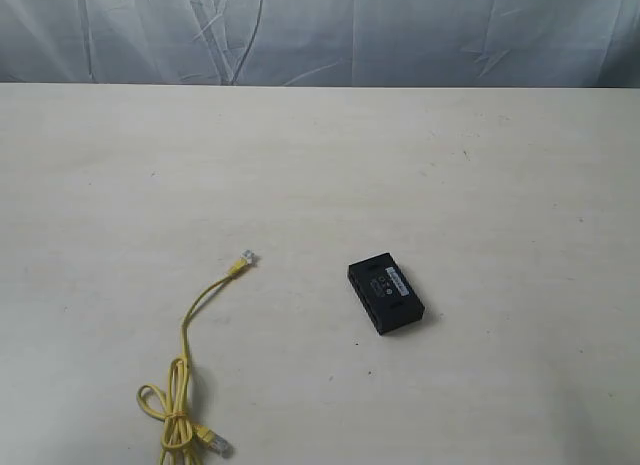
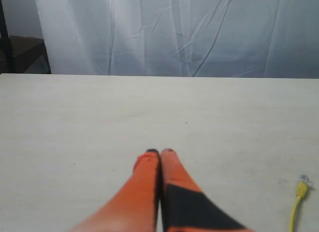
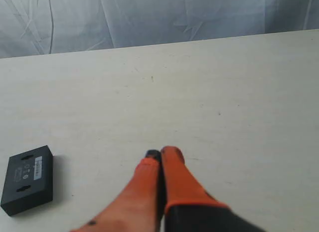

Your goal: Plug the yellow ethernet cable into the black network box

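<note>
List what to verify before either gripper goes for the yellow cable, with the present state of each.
1. Left gripper open for a grasp: not ok, shut and empty.
2. Right gripper open: not ok, shut and empty.
3. Yellow ethernet cable free plug unobstructed: ok, alone on the table.
4. Black network box clear of the cable: ok, flat and apart from it.
5. Box ports facing the plug: cannot tell.
6. Cable untangled: not ok, looped at its other end.

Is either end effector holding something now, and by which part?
Nothing. Left end effector and right end effector are shut, empty; cable and box lie untouched.
</note>
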Motion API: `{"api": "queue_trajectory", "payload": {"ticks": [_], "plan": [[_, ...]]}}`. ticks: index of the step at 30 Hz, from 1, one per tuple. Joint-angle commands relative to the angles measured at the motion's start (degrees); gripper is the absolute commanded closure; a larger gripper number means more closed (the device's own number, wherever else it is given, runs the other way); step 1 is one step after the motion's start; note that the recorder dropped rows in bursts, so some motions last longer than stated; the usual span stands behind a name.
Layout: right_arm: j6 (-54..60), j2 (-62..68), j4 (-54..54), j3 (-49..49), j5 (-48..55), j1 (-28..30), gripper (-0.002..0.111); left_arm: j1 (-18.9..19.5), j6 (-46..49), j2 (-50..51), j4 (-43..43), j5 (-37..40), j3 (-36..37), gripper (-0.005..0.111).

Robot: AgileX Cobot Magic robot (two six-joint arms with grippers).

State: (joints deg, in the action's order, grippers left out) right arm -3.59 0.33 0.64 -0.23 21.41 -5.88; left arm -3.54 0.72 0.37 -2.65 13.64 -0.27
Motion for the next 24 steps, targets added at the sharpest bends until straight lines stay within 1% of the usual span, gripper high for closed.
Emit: {"api": "queue_trajectory", "payload": {"ticks": [1, 4, 10, 13, 16, 24], "plan": [[0.12, -0.33, -0.11, 0.23, -0.44, -0.08, 0.108, 0.03, -0.31, -0.33, 0.44, -0.63, 0.27, 0.107], [0.12, -0.33, -0.11, 0.23, -0.44, -0.08, 0.108, 0.03, -0.31, -0.33, 2.32, -0.76, 0.27, 0.107], [0.12, -0.33, -0.11, 0.23, -0.44, -0.08, 0.108, 0.03, -0.31, -0.33, 2.32, -0.76, 0.27, 0.107], [0.12, -0.33, -0.11, 0.23, -0.64, -0.08, 0.108, 0.03, -0.15, -0.33, 3.72, -1.28, 0.27, 0.107], [0.12, -0.33, -0.11, 0.23, -0.64, -0.08, 0.108, 0.03, -0.15, -0.33, 3.72, -4.36, 0.27, 0.107], [0.12, -0.33, -0.11, 0.23, -0.64, -0.08, 0.108, 0.03, -0.72, -0.33, 2.14, -16.82, 0.27, 0.107]]}}
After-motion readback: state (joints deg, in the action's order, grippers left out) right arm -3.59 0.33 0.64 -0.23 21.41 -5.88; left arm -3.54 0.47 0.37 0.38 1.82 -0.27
